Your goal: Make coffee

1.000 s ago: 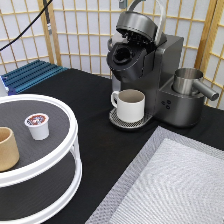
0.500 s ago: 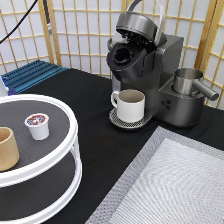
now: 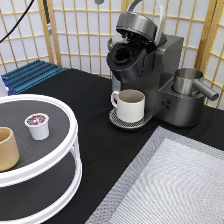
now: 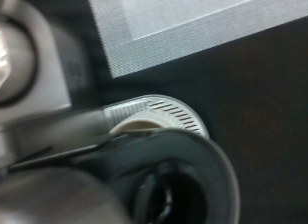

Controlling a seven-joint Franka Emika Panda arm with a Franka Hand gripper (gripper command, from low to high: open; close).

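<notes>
Coffee point(image 3: 38, 125): we see it upright on the white tiered stand's point(image 3: 60, 165) top shelf, at the exterior view's left, beside a tan cup point(image 3: 7, 148).
Gripper: outside the exterior view; we cannot tell its jaws.
Coffee machine point(image 3: 150, 75): lid open, white mug point(image 3: 130, 105) on its drip tray point(image 4: 170, 112).
</notes>
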